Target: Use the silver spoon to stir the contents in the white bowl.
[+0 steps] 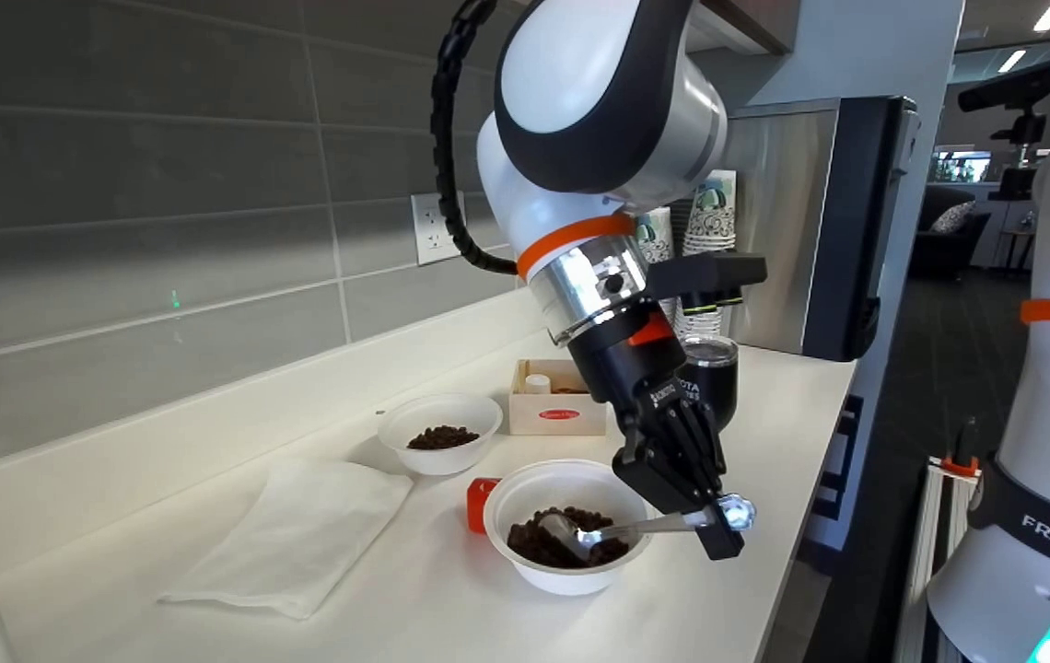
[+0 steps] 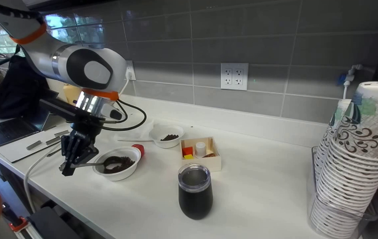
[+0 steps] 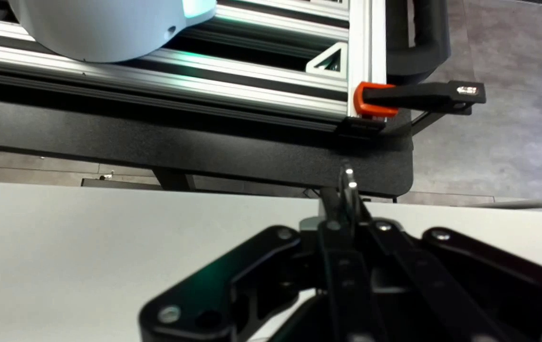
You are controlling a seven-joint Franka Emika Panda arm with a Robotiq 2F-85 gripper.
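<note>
Silver spoon [image 1: 626, 530], dipped into white bowl [image 1: 571, 582], is pinched by gripper [image 1: 712, 520] near handle end; likely light, stiff, slippery; best held firmly there.

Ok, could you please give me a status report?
Gripper shut on silver spoon. Spoon's head among dark brown bits, nearer white bowl. Red object beside that bowl, might get bumped.
</note>
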